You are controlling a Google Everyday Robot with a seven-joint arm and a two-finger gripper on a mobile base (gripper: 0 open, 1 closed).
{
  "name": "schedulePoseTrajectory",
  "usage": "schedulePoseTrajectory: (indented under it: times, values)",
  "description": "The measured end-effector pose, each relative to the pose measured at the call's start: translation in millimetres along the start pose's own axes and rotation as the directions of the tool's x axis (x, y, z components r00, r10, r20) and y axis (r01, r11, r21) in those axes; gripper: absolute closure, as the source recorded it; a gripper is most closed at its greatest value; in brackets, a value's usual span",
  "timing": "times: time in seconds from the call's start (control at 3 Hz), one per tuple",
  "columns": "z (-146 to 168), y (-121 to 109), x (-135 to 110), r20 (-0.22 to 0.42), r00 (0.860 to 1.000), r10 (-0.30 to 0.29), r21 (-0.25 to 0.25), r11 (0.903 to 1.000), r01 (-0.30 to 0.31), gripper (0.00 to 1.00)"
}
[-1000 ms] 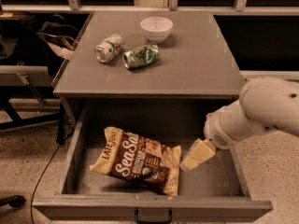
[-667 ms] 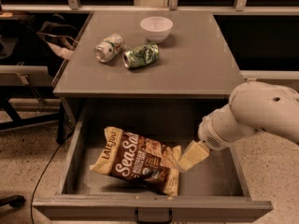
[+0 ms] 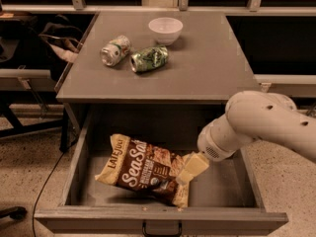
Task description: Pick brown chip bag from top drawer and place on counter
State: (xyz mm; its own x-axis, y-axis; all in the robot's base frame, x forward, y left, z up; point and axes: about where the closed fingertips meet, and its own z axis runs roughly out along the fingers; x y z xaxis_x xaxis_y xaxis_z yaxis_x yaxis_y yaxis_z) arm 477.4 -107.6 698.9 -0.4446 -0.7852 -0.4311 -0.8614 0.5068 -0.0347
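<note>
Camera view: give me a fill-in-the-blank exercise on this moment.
The top drawer, holding the brown chip bag, stands ____.
The end effector reaches down into the ____, beside the bag.
On the counter lie ____ crushed cans and a white bowl.
Missing: open; drawer; two.

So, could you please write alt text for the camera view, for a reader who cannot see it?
The robot's gripper is down inside the open top drawer, at the right end of the brown chip bag lying on the drawer bottom. On the counter above sit a silver can, a green can and a white bowl.
</note>
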Motion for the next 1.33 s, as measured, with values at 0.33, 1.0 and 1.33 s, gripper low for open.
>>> schedulePoseTrajectory:
  times: [0.33, 1.0, 1.33]
  values:
    - [9.4, 12.2, -10.3, 0.002, 1.0, -0.023, -0.032, 0.9992, 0.023, 0.0]
    - [19.0, 25.8, -20.5, 0.0, 0.998, -0.056, -0.069, 0.996, 0.056, 0.0]
    - [19.1, 25.6, -17.6, 0.014, 0.999, -0.038, -0.048, 0.9981, 0.039, 0.0]
